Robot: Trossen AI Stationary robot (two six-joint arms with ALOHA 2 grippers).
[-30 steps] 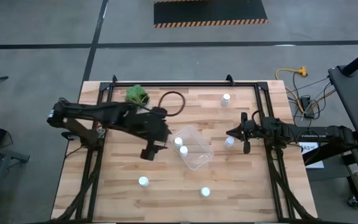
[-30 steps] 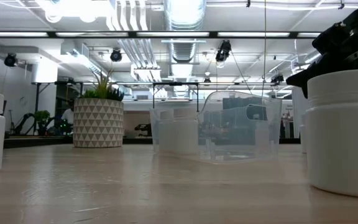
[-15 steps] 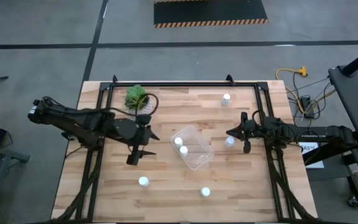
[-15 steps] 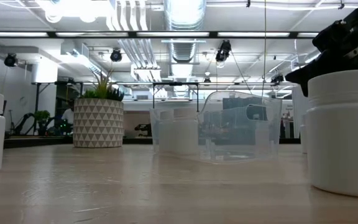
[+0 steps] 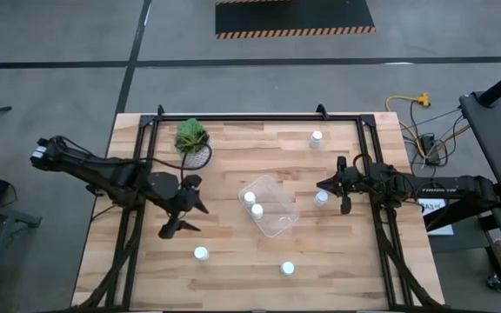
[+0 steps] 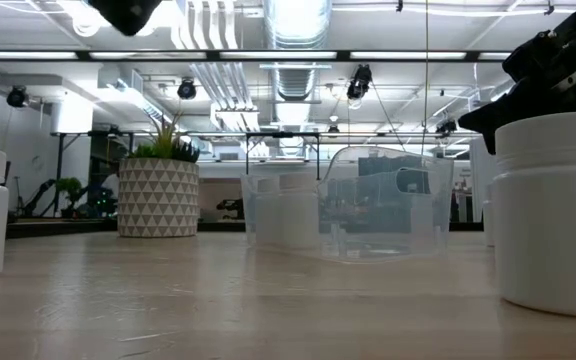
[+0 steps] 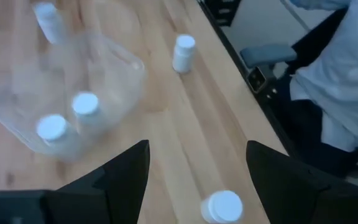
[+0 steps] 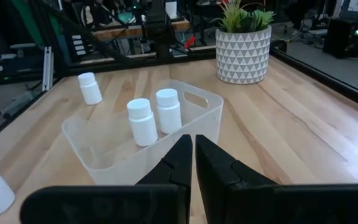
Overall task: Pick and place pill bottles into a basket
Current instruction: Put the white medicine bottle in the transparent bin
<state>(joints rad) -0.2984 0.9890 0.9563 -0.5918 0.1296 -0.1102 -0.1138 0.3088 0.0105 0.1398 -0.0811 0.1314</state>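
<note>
The clear basket (image 5: pixel 270 207) lies mid-table with two white pill bottles (image 5: pixel 253 203) standing in it; they also show in the left wrist view (image 7: pixel 70 115). Other bottles stand on the table: one at the far side (image 5: pixel 317 137), one beside my right gripper (image 5: pixel 321 198), and two near the front edge (image 5: pixel 200 254) (image 5: pixel 287 268). My left gripper (image 5: pixel 183 222) is open and empty above the table, left of the basket; a front bottle (image 7: pixel 222 205) stands below and ahead of it. My right gripper (image 8: pixel 193 146) is shut and empty right of the basket.
A white patterned pot with a green plant (image 5: pixel 191 135) stands at the far left, also in the low view (image 6: pixel 158 195). A person in a light top (image 7: pixel 347 74) sits past the table's front edge. Bare wood lies between the basket and the front bottles.
My left gripper has drawn away from the basket toward the table's left and near edges, and its arm has pulled back. It now shows at the low view's top left. The right arm, basket and bottles have kept still.
</note>
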